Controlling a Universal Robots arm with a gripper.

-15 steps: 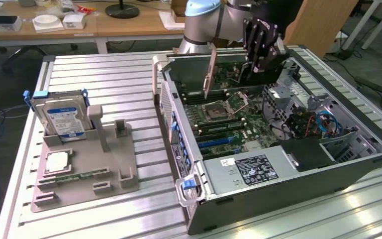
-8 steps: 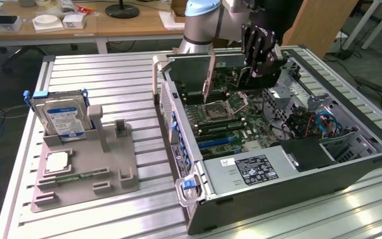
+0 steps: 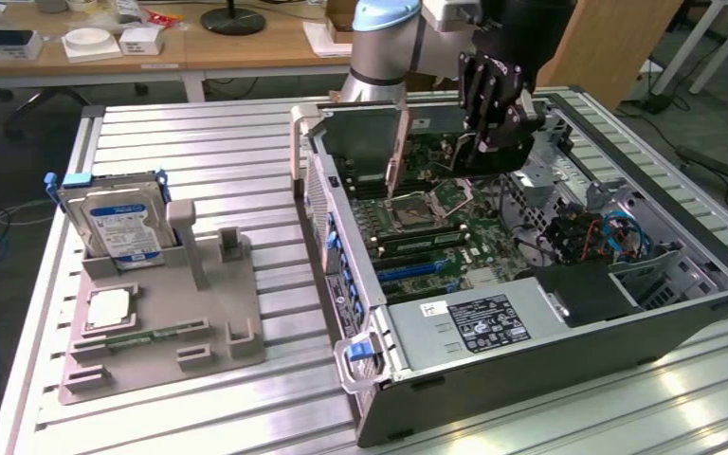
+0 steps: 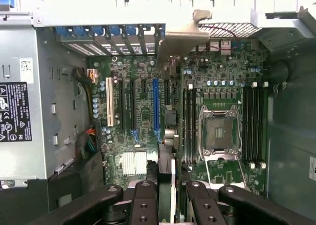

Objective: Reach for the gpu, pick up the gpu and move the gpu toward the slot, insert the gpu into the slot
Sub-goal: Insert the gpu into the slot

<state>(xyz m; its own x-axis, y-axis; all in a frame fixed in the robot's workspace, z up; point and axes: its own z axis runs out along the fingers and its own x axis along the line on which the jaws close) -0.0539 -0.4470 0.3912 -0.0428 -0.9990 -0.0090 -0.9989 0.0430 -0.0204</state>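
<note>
Arm [image 3: 377,43] over case [image 3: 529,379], jaws clamping gpu [image 4: 167,175]

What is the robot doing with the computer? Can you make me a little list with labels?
gripper: shut on the gpu, over the open computer case
gpu: held on edge above the motherboard, not pushed into any slot yet
hard drive: standing upright in the grey holder, outside the case
</note>
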